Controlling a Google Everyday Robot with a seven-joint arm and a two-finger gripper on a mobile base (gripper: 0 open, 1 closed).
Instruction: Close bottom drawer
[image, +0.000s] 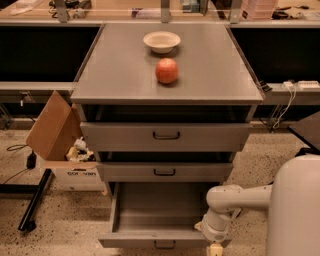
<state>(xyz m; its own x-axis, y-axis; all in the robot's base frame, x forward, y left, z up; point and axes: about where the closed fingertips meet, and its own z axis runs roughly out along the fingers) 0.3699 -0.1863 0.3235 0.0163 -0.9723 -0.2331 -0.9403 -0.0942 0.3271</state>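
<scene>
Arm (240, 196) bent low beside the pulled-out bottom drawer (150, 212)

Your arm comes in from the right and turns downward; the gripper (215, 248) sits at the drawer's front right corner, by its front panel. You cannot tell whether it grips anything.

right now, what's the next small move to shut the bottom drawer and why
Probably press the gripper forward into the front panel of the bottom drawer, toward the cabinet. The drawer stands pulled far out, and the gripper sits low at the right end of its front.
</scene>
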